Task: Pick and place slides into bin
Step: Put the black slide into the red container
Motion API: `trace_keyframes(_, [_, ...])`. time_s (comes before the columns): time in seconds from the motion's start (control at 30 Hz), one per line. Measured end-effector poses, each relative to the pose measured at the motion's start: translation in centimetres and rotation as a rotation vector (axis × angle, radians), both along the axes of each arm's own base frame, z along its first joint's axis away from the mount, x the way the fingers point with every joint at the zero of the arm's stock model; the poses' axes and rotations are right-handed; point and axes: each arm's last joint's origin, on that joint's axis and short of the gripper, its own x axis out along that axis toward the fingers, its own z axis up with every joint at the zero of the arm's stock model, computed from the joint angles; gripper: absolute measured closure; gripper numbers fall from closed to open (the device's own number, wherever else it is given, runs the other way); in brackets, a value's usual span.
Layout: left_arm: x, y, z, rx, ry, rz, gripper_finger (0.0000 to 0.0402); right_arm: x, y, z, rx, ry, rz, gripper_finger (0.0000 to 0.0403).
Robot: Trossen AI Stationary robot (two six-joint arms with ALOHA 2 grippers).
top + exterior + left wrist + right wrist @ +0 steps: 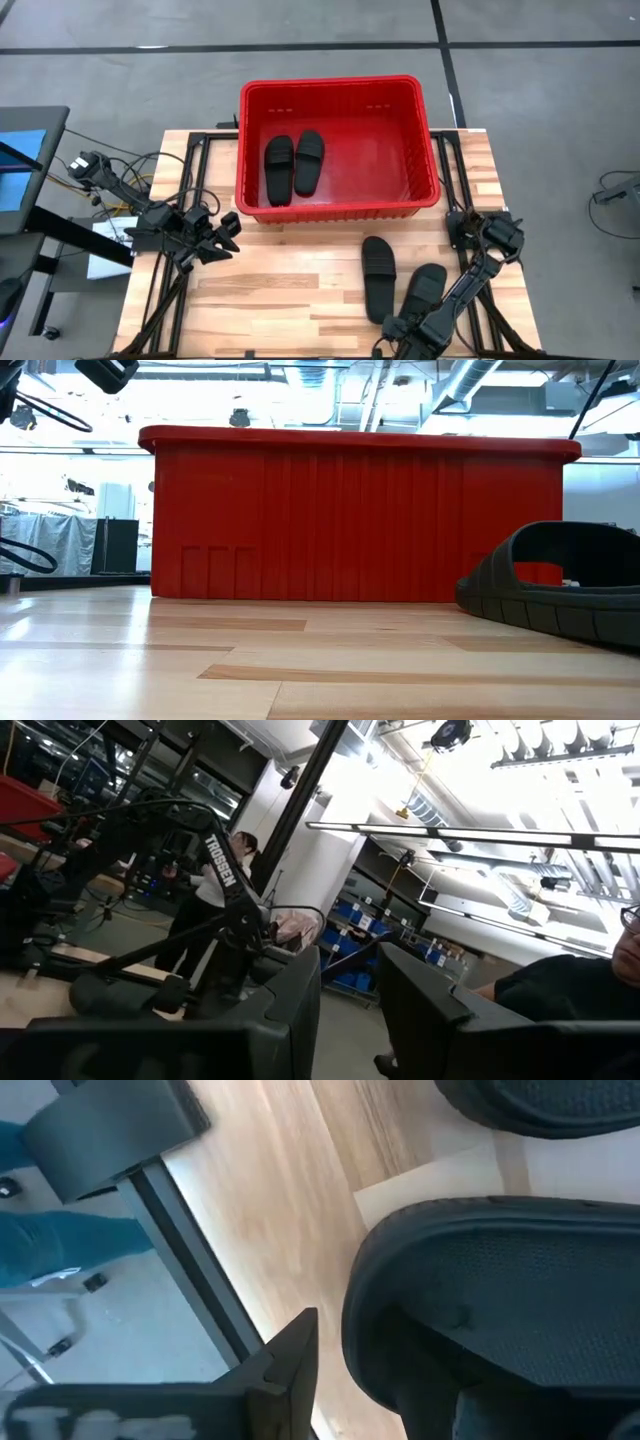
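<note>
**A:** What is in the bin (338, 92)?

**B:** Two slides, side by side on its smooth floor toward the left wall: one (279, 170) nearer that wall, the other (309, 161) just beside it. The rest of the floor is bare red. The bin sits at the far edge of the surface (300, 290), its back rim hanging past the wood.

**A:** And the other two slides?

**B:** On the wood in front of the bin, right of centre. One (379, 277) lies lengthwise, clear of the bin's front wall. The other (424, 290) is tilted, close beside it, with its near end at the right claw (408, 330).

**A:** Is that claw holding it?

**B:** In the right wrist view one dark finger (290, 1360) sits just outside the sole's rim (500, 1300) and the other is over the sole, inside the rim. The fingers are spread around the slide's end; I see no pinch.

**A:** The left claw?

**B:** The left claw (228, 232) is near the bin's front left corner, above the left side of the surface, fingers parted with nothing between them.

**A:** Room to move?

**B:** The middle and left of the planks are bare wood. The right claw works near the front edge.

**A:** How do the slides look?

**B:** Matte black, long oval soles, a wide strap arching over each.
</note>
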Motion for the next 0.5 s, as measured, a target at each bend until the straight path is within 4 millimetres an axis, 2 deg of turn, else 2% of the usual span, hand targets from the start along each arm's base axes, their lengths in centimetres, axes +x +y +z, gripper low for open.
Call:
trace_keyframes(0.17, [0.0,0.0,0.0,0.001,0.002,0.000,0.0308,0.2,0.0,-0.4,0.013,0.026,-0.019,0.0386])
trace_keyframes(0.33, [0.0,0.0,0.0,0.001,0.002,0.001,0.0308,0.0,-0.3,0.3,0.010,0.016,-0.087,0.0397])
trace_keyframes(0.5, [0.0,0.0,-0.1,0.004,0.006,0.001,0.0308,-0.1,-0.5,2.5,0.041,-0.065,-0.166,0.0401])
